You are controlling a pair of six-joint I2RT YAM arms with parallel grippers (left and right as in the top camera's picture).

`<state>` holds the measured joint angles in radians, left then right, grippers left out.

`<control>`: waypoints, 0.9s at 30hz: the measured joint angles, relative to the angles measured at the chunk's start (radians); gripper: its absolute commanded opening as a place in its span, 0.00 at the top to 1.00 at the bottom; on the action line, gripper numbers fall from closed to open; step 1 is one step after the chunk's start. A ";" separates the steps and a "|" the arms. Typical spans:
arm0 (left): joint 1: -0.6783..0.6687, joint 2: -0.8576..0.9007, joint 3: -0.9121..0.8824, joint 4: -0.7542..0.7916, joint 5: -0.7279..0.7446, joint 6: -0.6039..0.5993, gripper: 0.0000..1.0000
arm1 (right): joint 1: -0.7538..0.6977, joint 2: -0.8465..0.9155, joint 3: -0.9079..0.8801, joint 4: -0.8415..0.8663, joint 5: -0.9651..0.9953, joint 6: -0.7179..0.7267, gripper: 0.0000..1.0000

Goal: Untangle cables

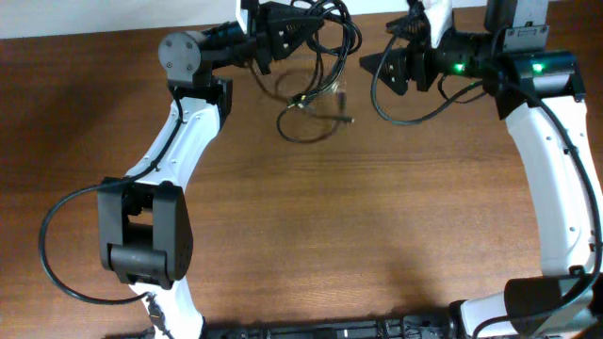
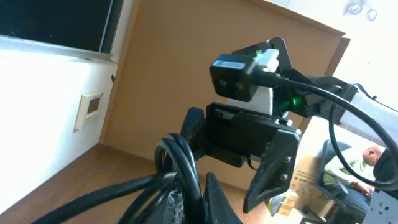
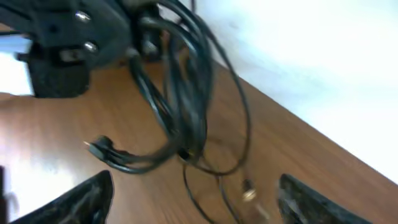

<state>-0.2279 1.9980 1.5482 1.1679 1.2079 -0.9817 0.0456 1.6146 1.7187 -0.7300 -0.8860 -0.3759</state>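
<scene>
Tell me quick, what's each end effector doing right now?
Left end effector: closed, gripping the cables.
Right end effector: open, holding nothing.

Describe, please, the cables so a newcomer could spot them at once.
At the table's far edge, between the two arms, the cables hang from the shut left tool and trail onto the wood. They are thinner than the arms' own wires, with small plugs.

cables (image 3: 186, 93): blurred, right wrist view | cut off below, left wrist view
</scene>
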 measured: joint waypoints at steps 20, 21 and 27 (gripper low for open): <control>-0.007 0.000 0.000 -0.062 -0.045 -0.040 1.00 | 0.049 0.000 0.000 0.023 0.061 0.021 0.96; 0.012 0.000 0.000 -0.089 -0.090 -0.041 1.00 | 0.048 0.000 0.000 0.014 0.067 0.028 0.96; 0.056 0.000 0.000 -0.095 -0.264 -0.071 1.00 | 0.048 0.000 0.000 -0.052 0.074 0.036 0.64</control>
<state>-0.1722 1.9980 1.5482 1.0725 0.9443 -1.0531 0.0937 1.6146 1.7187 -0.7822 -0.8124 -0.3397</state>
